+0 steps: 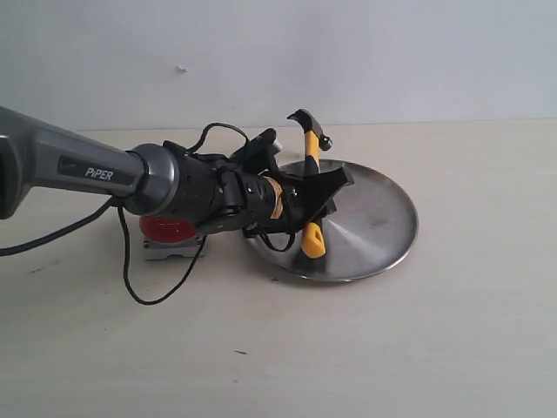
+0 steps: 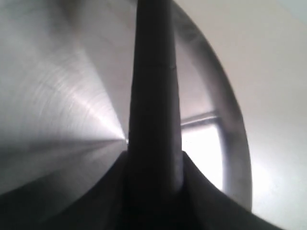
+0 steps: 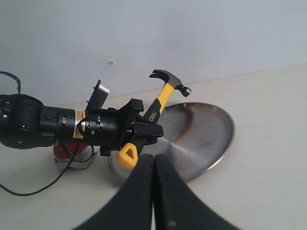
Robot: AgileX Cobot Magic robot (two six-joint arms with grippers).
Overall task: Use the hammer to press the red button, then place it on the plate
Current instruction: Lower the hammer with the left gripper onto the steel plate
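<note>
The left gripper (image 1: 318, 202) clamps the hammer (image 1: 310, 152) by its yellow-and-black handle. The head points up and the looped end hangs low over the silver plate (image 1: 379, 218); contact cannot be told. The red button (image 1: 165, 230) sits beside the plate, partly hidden by the arm. The right gripper (image 3: 153, 165) has its fingers pressed together, holding nothing.
</note>
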